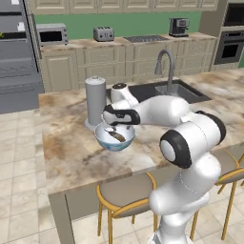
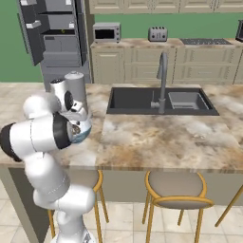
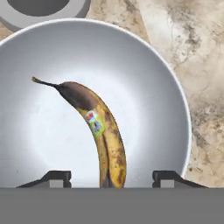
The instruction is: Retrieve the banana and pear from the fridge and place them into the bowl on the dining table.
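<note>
Hand view: banana (image 3: 101,135) lies inside the bowl (image 3: 166,78), running from 6 o'clock up to 10 o'clock where its dark stem points. Claw (image 3: 111,177) sits at 6 o'clock, directly over the fruit's lower end; two dark fingertips (image 3: 57,177) stand well apart, one on each side of the banana, neither touching it. Claw open, gripping nothing. Small sticker on the banana mid-length.

Bowl sits on the dining table (image 1: 71,152). In the left base view the bowl (image 1: 114,138) is just at 5 o'clock of the steel canister (image 1: 95,102), nearly touching its base; brown-yellow banana (image 1: 116,137) visible inside. In the hand view the canister (image 3: 39,11) base rim peeks in at 11 o'clock.

Counts: one banana, one bowl, one canister, one sink (image 1: 167,90) with one faucet (image 1: 167,66), three stools (image 2: 173,194) seen in the right base view. Back counter: one microwave (image 1: 52,34), one toaster (image 1: 103,34), one coffee machine (image 1: 178,26). Fridge (image 2: 57,38) at 11 o'clock in the right base view, doors open, dark shelves showing.

Arm pose: elbow bent, forearm reaching level across the table toward 9 o'clock in the left base view, wrist turned down, claw (image 1: 116,127) pointing straight down just above the bowl rim. In the right base view the arm's own links cover most of the bowl (image 2: 83,133).
</note>
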Controlling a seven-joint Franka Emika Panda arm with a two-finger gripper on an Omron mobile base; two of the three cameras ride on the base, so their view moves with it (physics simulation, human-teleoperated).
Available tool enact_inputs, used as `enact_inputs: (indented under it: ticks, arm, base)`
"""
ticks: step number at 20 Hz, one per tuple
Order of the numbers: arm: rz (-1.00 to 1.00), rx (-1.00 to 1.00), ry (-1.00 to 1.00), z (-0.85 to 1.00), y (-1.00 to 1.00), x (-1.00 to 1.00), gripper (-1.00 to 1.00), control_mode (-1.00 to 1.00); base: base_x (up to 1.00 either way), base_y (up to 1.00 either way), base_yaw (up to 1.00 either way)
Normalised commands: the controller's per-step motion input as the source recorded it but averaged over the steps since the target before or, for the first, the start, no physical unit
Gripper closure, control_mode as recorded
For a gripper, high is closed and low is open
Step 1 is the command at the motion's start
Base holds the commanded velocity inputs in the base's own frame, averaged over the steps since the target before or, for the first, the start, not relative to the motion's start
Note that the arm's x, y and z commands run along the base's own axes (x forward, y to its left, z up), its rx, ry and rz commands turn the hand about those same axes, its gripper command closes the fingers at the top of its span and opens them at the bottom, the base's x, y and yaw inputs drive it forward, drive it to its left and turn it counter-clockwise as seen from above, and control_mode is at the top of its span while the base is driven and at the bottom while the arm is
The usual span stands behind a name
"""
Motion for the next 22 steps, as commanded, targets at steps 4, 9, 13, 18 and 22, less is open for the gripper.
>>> enact_inputs:
  ticks: [4,9,13,18,22]
  arm:
    - [-0.07,0.00,-0.16,0.29,-0.14,-0.62,-1.00,-1.00]
    - [-0.04,0.00,-0.20,0.78,-0.28,-0.79,-1.00,-1.00]
    - [0.00,0.00,-0.27,1.00,-0.42,-1.00,-1.00,-1.00]
    - [0.06,0.02,-0.18,1.00,-0.33,-1.00,-1.00,-1.00]
    - [0.25,0.00,-0.09,0.97,-0.28,-1.00,-1.00,-1.00]
  base:
    - [0.00,0.00,0.00]
    - [0.00,0.00,0.00]
    - [0.00,0.00,0.00]
    - [0.00,0.00,0.00]
    - [0.00,0.00,0.00]
